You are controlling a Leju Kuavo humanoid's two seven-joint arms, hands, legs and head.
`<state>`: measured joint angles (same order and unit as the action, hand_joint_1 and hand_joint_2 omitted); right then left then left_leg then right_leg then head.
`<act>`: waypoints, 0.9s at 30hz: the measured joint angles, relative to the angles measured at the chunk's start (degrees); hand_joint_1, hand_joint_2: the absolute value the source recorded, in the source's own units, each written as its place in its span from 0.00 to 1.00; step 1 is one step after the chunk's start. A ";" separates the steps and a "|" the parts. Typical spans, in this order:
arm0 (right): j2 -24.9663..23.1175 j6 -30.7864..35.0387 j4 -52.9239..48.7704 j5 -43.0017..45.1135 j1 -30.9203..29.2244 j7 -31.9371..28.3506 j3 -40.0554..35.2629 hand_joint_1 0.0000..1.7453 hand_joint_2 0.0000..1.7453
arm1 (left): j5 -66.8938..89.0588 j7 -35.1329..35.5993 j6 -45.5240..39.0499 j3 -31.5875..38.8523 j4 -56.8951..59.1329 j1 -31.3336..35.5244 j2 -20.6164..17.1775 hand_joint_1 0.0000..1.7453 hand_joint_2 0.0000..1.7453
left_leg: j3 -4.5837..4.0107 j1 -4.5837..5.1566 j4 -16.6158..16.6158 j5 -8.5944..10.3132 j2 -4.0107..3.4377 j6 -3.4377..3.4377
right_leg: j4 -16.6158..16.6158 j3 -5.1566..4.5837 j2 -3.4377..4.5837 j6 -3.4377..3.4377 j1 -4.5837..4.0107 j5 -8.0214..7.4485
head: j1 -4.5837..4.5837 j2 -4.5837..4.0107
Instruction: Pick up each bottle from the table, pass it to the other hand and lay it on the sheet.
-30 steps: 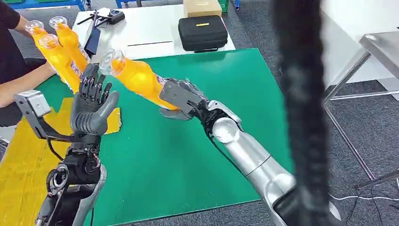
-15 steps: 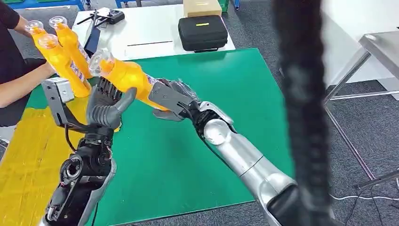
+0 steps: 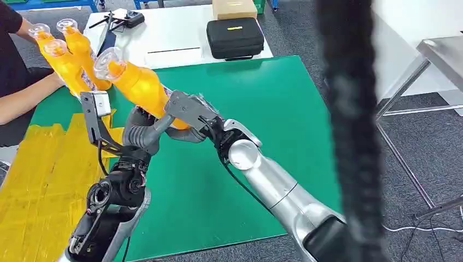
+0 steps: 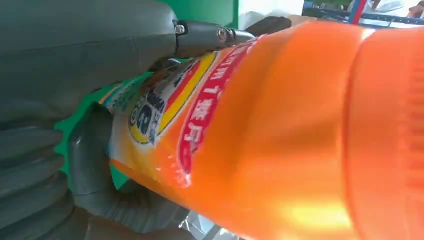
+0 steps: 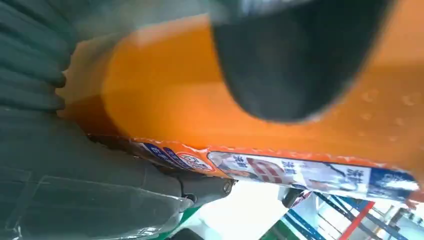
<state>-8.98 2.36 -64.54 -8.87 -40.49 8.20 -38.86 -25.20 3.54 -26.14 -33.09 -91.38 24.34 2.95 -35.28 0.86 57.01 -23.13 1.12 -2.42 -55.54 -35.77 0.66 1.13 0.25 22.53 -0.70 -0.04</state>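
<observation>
An orange bottle [image 3: 136, 84] with a clear cap is held tilted above the green table [image 3: 262, 109], cap toward the far left. My right hand [image 3: 188, 112] grips its labelled lower part. My left hand [image 3: 143, 130] sits just under and behind the bottle, thumb raised against it. The left wrist view has the bottle [image 4: 280, 140] lying across my left hand [image 4: 50, 150], thumb on the label; the fingers' closure is hidden. In the right wrist view the bottle [image 5: 165, 100] lies against my right hand [image 5: 75, 190]. The yellow sheet [image 3: 33, 174] covers the table's left side.
At the far left a person [image 3: 16, 82] holds three more orange bottles [image 3: 65, 60]. Behind, a white table [image 3: 174, 38] carries a black case [image 3: 235, 37], a box [image 3: 235, 8] and a controller [image 3: 128, 19]. A dark blurred cable [image 3: 349, 131] hangs close at the right.
My right hand carried the bottle left and raised its cap end. My left hand moved right from beside the bottle to under it, and its thumb now lies against the bottle.
</observation>
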 measured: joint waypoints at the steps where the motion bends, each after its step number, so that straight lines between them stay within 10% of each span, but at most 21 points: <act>1: 0.00 0.24 -0.31 0.54 0.16 0.30 0.02 1.00 1.00 | 0.15 -0.04 -0.20 -0.28 0.02 -0.01 0.00 0.00 1.00 | 0.00 0.00 0.00 0.00 0.01 0.00 | 0.00 0.00 0.00 0.00 0.00 0.00 | 0.02 0.00; 7: -0.31 1.27 -1.36 3.15 1.55 1.66 0.07 1.00 1.00 | 1.51 -1.18 -1.14 -1.53 0.44 0.02 0.85 0.00 1.00 | 0.00 0.00 0.00 0.00 0.00 0.00 | 0.00 0.00 0.01 0.00 0.00 0.00 | 0.00 0.00; 10: -0.46 1.68 -1.86 4.28 2.16 2.38 0.07 1.00 1.00 | 1.15 -2.32 -2.38 -2.19 0.48 0.24 1.01 0.38 1.00 | -0.01 0.00 0.00 0.00 0.00 0.00 | 0.00 -0.02 0.00 0.00 0.00 0.00 | 0.00 0.00; 16: -0.59 2.64 -1.81 6.64 2.37 3.12 -0.90 1.00 1.00 | -1.73 -7.11 -5.20 -3.30 1.60 1.27 0.70 0.00 1.00 | -0.03 0.00 0.00 0.00 -0.04 0.00 | 0.00 -0.03 0.01 0.00 0.00 0.00 | 0.02 0.00; 27: -0.52 2.60 -0.52 5.18 3.01 3.28 -5.90 1.00 1.00 | -1.05 -10.25 -7.78 -3.76 1.77 0.10 0.26 0.00 1.00 | -0.05 0.01 0.00 0.00 -0.06 0.00 | 0.00 -0.07 0.01 0.00 0.00 0.00 | -0.02 0.00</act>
<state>-9.51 4.96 -65.07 -3.69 -37.48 11.48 -44.76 -26.25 -6.71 -33.92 -36.85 -89.61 24.44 3.21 -35.34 0.87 57.01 -23.13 1.07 -2.42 -55.54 -35.84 0.67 1.13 0.26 22.53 -0.72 -0.04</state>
